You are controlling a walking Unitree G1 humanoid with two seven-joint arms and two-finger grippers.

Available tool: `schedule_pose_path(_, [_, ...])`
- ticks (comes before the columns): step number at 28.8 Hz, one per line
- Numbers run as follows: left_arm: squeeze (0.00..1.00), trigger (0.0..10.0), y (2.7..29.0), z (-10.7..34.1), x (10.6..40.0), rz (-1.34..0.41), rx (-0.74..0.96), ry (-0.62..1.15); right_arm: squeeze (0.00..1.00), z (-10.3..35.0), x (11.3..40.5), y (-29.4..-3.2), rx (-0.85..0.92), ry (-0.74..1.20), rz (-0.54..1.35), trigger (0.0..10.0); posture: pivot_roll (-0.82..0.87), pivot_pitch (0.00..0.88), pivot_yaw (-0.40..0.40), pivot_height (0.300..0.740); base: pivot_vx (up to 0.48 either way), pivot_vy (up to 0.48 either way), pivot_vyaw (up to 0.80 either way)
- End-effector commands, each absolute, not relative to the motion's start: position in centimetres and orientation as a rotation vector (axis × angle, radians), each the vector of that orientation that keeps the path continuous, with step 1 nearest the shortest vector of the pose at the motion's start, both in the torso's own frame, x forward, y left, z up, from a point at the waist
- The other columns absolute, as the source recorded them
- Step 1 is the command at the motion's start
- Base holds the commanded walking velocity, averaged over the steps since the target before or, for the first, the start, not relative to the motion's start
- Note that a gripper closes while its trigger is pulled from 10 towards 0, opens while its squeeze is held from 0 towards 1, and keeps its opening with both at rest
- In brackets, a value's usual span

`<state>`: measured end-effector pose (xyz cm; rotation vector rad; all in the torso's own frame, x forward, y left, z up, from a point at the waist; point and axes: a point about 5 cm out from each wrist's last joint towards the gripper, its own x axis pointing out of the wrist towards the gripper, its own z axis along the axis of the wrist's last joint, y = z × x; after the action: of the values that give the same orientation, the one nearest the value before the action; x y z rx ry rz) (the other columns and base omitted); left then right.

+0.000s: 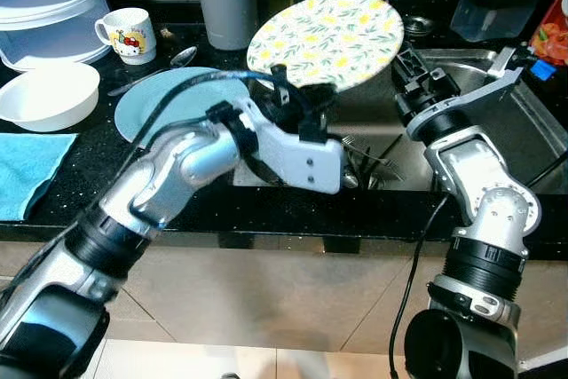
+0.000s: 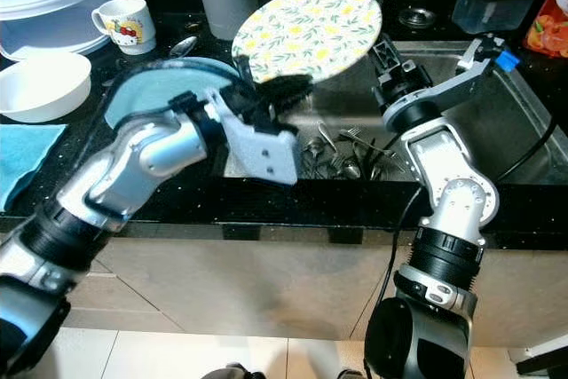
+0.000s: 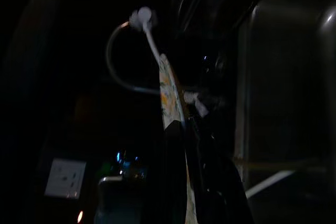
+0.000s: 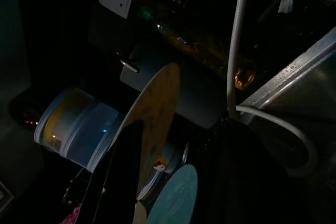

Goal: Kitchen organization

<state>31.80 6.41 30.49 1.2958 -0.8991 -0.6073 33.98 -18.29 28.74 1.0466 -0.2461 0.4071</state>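
Above the steel sink [image 1: 497, 86], both arms hold one round plate with a yellow floral print [image 1: 327, 39], tilted and lifted off the counter. The left gripper [image 1: 286, 93] pinches its near rim, black fingers closed on the edge; the left wrist view shows the thin rim running between them. The right gripper [image 1: 410, 61] meets the plate's right edge, and the right wrist view suggests its fingers straddle the rim, though I cannot tell whether they are clamped.

Judging by the layout, the work is mid-way: a matte pale-blue plate [image 1: 164, 106] already lies flat on the speckled black countertop [image 1: 89, 161], near a glossy white bowl [image 1: 46, 95], a cartoon mug [image 1: 131, 34] and a spoon [image 1: 177, 59]. A tangle of metal cutlery [image 2: 342, 155] lies in the basin, apparently yet to be sorted. A folded teal cloth [image 1: 27, 166] sits at the counter's left.
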Motion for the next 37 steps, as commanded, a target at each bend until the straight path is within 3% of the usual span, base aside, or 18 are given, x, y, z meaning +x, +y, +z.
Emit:
schedule_pose_path(1, [0.00,10.0,6.9,31.2,31.9,-0.574,1.323,-0.924,0.00,28.8,33.9,-18.3,1.057,-0.241,0.408,10.0,0.11,0.088,0.026,0.740,0.000,0.000,0.00])
schedule_pose_path(12, [0.00,10.0,5.7,29.9,31.2,-0.645,1.315,-0.955,0.00,29.2,34.0,-17.5,1.079,-0.231,0.446,10.0,0.10,0.096,0.025,0.740,0.000,0.000,0.00])
schedule_pose_path(27, [0.00,10.0,6.2,29.8,31.7,-0.627,1.338,-0.937,0.00,30.4,33.1,-17.3,1.060,-0.319,0.533,10.0,0.10,0.097,0.022,0.740,0.000,0.000,0.00])
schedule_pose_path(37, [0.00,10.0,5.0,28.9,30.9,-0.698,1.314,-0.971,0.00,29.2,33.3,-15.8,1.046,-0.206,0.555,10.0,0.10,0.097,0.021,0.740,0.000,0.000,0.00])
